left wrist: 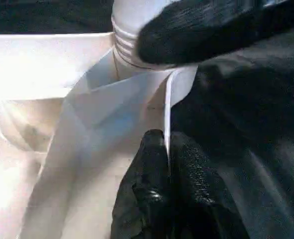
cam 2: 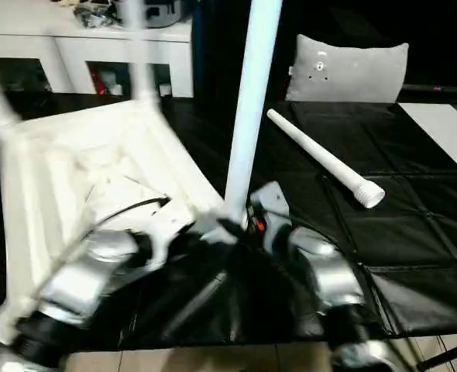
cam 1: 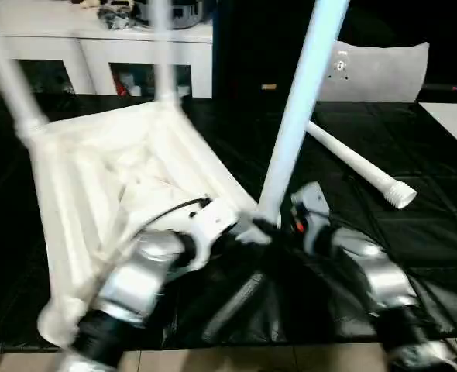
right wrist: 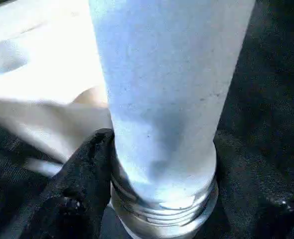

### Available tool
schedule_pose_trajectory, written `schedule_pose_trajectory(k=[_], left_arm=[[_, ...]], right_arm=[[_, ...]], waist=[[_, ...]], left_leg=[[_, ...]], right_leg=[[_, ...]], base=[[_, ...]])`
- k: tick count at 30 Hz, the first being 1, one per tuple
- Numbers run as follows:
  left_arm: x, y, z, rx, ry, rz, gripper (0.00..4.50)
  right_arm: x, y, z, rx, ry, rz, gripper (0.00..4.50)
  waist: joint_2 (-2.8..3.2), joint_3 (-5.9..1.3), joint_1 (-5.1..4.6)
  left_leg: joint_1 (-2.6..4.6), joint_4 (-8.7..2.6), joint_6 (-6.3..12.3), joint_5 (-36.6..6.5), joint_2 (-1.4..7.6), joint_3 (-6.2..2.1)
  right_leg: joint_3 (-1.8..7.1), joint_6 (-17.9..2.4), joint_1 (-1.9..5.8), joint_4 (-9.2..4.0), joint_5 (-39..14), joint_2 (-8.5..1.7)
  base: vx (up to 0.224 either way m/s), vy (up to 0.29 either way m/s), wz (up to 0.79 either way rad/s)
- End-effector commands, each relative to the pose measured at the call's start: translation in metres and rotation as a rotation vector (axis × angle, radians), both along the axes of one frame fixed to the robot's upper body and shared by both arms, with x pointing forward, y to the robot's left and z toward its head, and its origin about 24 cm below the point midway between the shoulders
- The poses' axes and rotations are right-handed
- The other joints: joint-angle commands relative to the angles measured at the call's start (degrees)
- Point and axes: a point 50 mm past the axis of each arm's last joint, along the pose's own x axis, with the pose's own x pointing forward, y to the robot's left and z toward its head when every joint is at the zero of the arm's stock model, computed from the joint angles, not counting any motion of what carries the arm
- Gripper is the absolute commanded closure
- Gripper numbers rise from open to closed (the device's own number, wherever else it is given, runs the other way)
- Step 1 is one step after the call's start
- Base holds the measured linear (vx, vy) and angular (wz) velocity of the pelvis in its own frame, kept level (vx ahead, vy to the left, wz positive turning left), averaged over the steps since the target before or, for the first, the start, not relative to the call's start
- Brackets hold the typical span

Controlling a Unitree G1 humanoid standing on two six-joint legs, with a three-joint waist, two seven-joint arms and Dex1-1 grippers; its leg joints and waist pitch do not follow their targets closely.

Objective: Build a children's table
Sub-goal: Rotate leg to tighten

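Left wrist view: left gripper [left wrist: 168,164] pinched shut on top's [cam 1: 97,178] near rim, right gripper [right wrist: 152,199] part-open around leg [cam 1: 298,116] at corner socket; keep leg plumb, turn threads home gently.

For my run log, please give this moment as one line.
stage: third leg going into corner socket | left end effector: shut on table top rim | right end effector: around upright leg base | spare leg: lying on mat
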Motion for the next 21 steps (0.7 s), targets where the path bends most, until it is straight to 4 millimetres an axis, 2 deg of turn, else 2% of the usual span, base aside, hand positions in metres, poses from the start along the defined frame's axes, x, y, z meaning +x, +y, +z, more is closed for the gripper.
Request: schedule_pose_trajectory(k=[1, 2, 4, 7, 9, 11, 13, 16, 21], left_arm=[[0.0, -0.032, 0.012, -0.052, -0.054, -0.039, 4.5], [0.0, -0.035, 0.013, -0.055, -0.055, -0.039, 4.5], [-0.001, -0.036, 0.013, -0.047, -0.06, -0.047, 4.5], [0.0, -0.027, 0.01, -0.006, -0.07, -0.038, 4.5], [0.0, -0.026, 0.009, -0.003, -0.067, -0.028, 4.5], [0.0, -0.025, 0.008, 0.0, -0.065, -0.029, 4.5], [0.0, -0.022, 0.006, 0.021, -0.065, -0.057, 4.5], [0.0, -0.017, 0.004, 0.039, -0.063, -0.091, 4.5], [-0.005, -0.002, 0.0, 0.067, -0.042, -0.246, 4.5]], right_arm=[[-0.003, 0.03, -0.007, 0.054, 0.053, 0.041, 1.81], [-0.003, 0.031, -0.006, 0.075, 0.056, 0.036, 1.46], [-0.001, 0.029, -0.005, 0.079, 0.045, 0.007, 1.11], [0.0, 0.018, -0.001, 0.089, 0.014, -0.023, 0.9], [0.0, 0.011, 0.0, 0.073, -0.005, -0.023, 0.69], [-0.001, 0.007, 0.0, 0.061, -0.015, -0.017, 0.57], [-0.006, -0.006, 0.002, 0.021, -0.046, 0.047, 0.33], [-0.011, -0.019, 0.006, -0.009, -0.07, 0.129, 0.14], [-0.022, -0.04, 0.018, -0.052, -0.099, 0.334, 0.06]], waist=[[-0.44, -2.35, 0.58], [-0.2, -2.36, 0.75], [-0.11, -2.51, 1.1], [-0.04, -2.77, 1.34], [0.09, -2.84, 1.84], [-0.04, -2.8, 2.23], [0.24, -2.89, 2.57], [0.1, -2.81, 3.01], [0.13, -2.76, 3.54]], left_leg=[[-0.49, -4.67, 1.82, -16.8, 1.99, -1.27], [-0.29, -4.71, 2.11, -16.5, 2.17, -1.2], [-0.54, -4.82, 2.61, -14.9, 2.4, -1.07], [-0.61, -4.69, 3.12, -12.6, 2.5, -0.88], [-0.61, -4.47, 3.85, -10.4, 2.41, -0.6], [-0.62, -4.4, 4.12, -9.8, 2.39, -0.52], [-0.69, -4.34, 4.32, -9.3, 2.41, -0.58], [-0.68, -4.38, 4.7, -9.6, 2.48, -0.57], [-0.6, -4.41, 5.28, -10.5, 2.49, -0.57]], right_leg=[[1.96, -4.9, 2.12, -5.92, -31.7, -3.7], [2.13, -5.5, 1.91, -5.86, -30.0, -3.7], [2.37, -7.3, 2.15, -5.19, -23.9, -3.55], [2.49, -9.2, 2.44, -4.51, -17.9, -3.49], [2.58, -10.8, 2.69, -4.18, -14.3, -3.59], [2.61, -10.8, 2.78, -4.15, -14.2, -3.6], [2.52, -10.7, 2.98, -4.06, -13.9, -3.58], [2.52, -10.2, 3.04, -4.17, -14.6, -3.54], [2.51, -9.8, 3.01, -4.38, -17.1, -3.57]], base=[[0.0, 0.0, 0.0], [0.0, 0.0, 0.0], [0.0, 0.0, 0.0], [0.0, 0.0, 0.0], [0.0, 0.0, 0.0], [0.0, 0.0, 0.0], [0.0, 0.0, 0.0], [0.0, 0.0, 0.0], [0.0, 0.0, 0.0]])
